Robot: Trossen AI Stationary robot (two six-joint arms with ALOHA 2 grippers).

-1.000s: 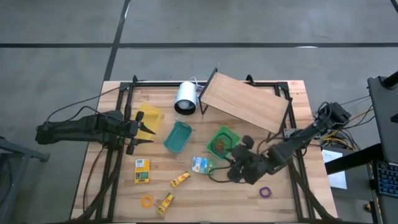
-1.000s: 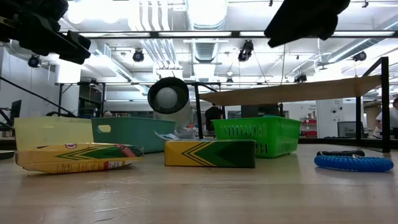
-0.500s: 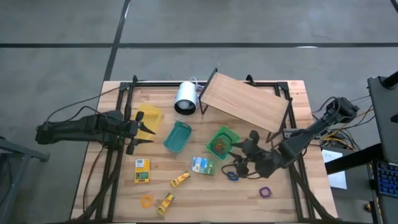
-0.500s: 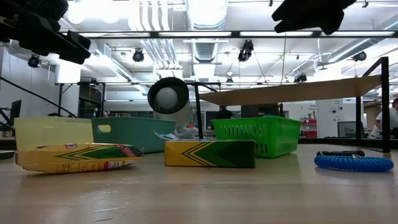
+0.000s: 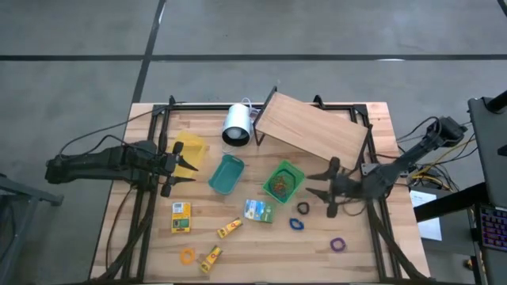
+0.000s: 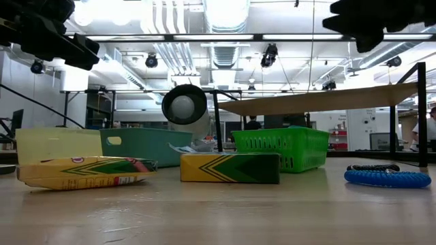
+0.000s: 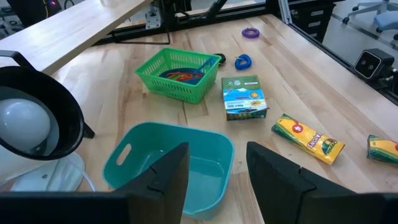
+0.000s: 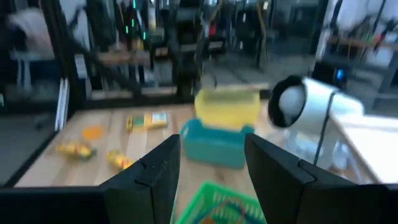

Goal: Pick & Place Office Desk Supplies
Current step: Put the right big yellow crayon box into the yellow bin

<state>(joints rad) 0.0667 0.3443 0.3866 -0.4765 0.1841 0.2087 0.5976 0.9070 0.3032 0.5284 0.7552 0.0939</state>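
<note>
At the left of the high view, the left gripper [image 5: 181, 169] hangs over the yellow bin [image 5: 190, 150], fingers spread and empty. Below it lie a yellow crayon box [image 5: 181, 217], an orange rubber band [image 5: 187, 255] and two yellow tubes [image 5: 230, 228] near the bottom edge. The teal bin [image 5: 226, 174] sits at centre, with a green-and-white packet [image 5: 257, 210] lower down. Above stand a white cylinder [image 5: 236, 123] and a slanted wooden board [image 5: 313, 129]. Right of centre, the green basket [image 5: 283, 181] holds coloured bands. A dark band [image 5: 303, 208], a blue band [image 5: 295, 224] and a purple band [image 5: 338, 245] lie on the table [image 5: 372, 119] beside it. The right gripper [image 5: 326, 188] hovers just right of the basket, fingers wide apart, gripping nothing.
</note>
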